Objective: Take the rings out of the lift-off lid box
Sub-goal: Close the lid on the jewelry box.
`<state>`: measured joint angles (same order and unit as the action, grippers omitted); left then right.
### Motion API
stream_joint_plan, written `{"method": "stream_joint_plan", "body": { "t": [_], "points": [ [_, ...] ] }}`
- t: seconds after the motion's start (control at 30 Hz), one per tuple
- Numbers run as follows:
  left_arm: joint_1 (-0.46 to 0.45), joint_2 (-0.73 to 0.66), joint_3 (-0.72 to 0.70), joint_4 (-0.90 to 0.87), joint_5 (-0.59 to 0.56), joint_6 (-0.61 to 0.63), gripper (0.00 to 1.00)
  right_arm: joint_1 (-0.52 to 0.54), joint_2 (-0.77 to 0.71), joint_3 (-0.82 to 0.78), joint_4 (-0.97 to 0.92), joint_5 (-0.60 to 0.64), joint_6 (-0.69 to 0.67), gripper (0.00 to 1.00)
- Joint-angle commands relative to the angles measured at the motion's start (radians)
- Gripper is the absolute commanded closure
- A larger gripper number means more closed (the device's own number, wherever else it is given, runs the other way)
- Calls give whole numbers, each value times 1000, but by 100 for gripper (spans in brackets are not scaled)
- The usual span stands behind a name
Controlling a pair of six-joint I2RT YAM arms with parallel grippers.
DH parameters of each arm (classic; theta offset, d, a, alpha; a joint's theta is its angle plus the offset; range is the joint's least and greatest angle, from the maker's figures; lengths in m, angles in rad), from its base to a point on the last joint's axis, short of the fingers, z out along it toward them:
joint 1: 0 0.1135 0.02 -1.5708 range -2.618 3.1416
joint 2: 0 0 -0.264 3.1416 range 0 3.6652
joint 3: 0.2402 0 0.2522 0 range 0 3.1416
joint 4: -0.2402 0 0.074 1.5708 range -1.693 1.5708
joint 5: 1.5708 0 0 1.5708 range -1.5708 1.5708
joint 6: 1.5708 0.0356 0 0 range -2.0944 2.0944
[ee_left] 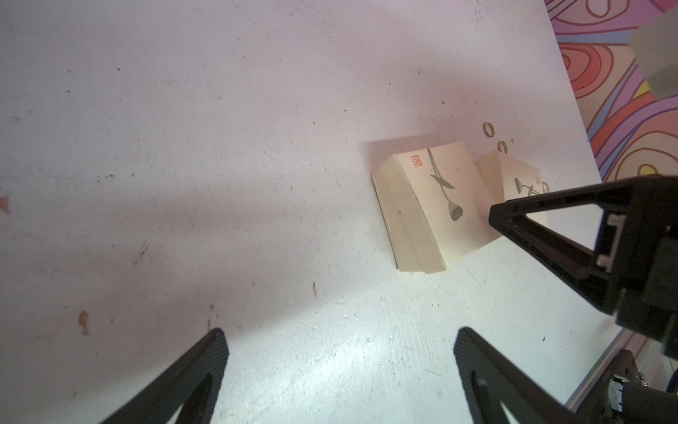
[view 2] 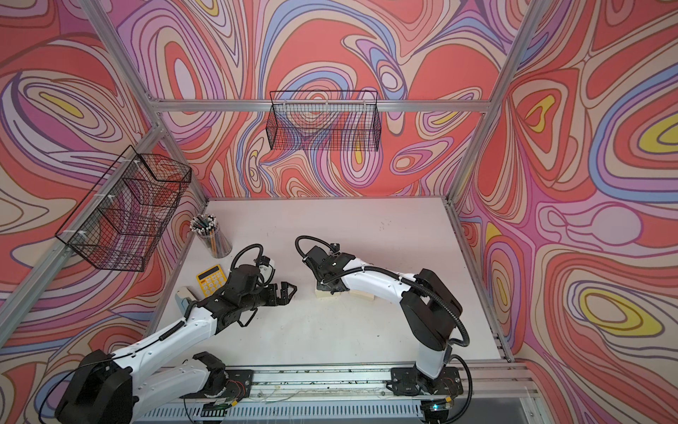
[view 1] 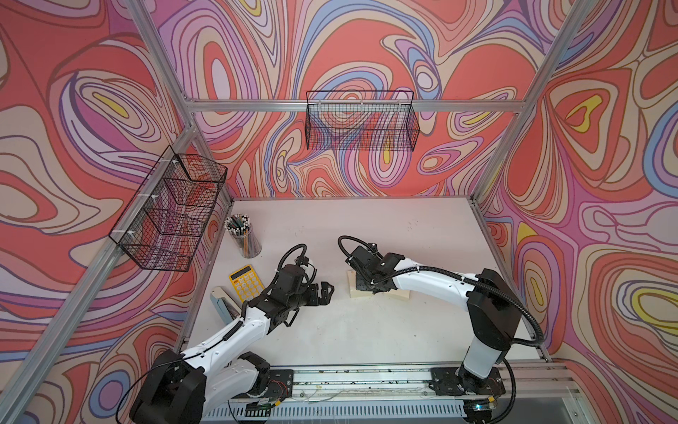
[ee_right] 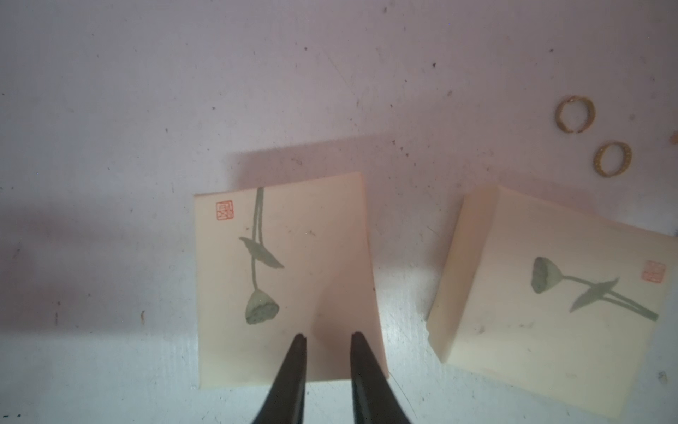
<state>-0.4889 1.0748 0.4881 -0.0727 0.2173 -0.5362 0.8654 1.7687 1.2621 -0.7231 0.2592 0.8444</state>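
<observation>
Directly over the lid of a cream box point(ee_right: 286, 279), the right hand point(ee_right: 326, 337) is seen pointing down, its two dark fingers point(ee_right: 293, 370) drawn almost together so that only a slim gap is left, and nothing is seen held between them; whether the tips touch the lid cannot be told. The box is printed with a green lotus stem and a small red seal, and its lid is shown seated on the base. Just beside it, parted by a narrow strip of table point(ee_right: 110, 110), a second cream box point(ee_right: 550, 293) with the same print is set at an angle. Two gold-coloured rings point(ee_right: 575, 113) are found lying on the bare table near a corner of that second box, close together but not touching, outside both boxes; in the left wrist view a third hoop point(ee_left: 545, 187) is glimpsed at the second box's edge, just by the right hand's finger. The left hand point(ee_left: 341, 367) is held spread wide and empty, above bare table and well apart from the boxes. Farther off, along the table's left side, a yellow calculator point(view 1: 246, 283) and a cup of pencils point(view 1: 244, 235) are shown in both top views
</observation>
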Motion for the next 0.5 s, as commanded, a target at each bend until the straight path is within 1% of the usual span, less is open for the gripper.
{"method": "stream_joint_plan", "body": {
  "t": [0.0, 0.4, 0.47],
  "points": [
    [9, -7, 6, -16, -3, -16, 0, 7, -23, -27, 39, -31, 39, 79],
    [9, 3, 7, -17, 1, -17, 0, 19, -5, -43, 48, -33, 50, 81],
    [9, 5, 7, -17, 2, -18, 0, 29, -9, -35, 34, -11, 48, 82]
  ]
}}
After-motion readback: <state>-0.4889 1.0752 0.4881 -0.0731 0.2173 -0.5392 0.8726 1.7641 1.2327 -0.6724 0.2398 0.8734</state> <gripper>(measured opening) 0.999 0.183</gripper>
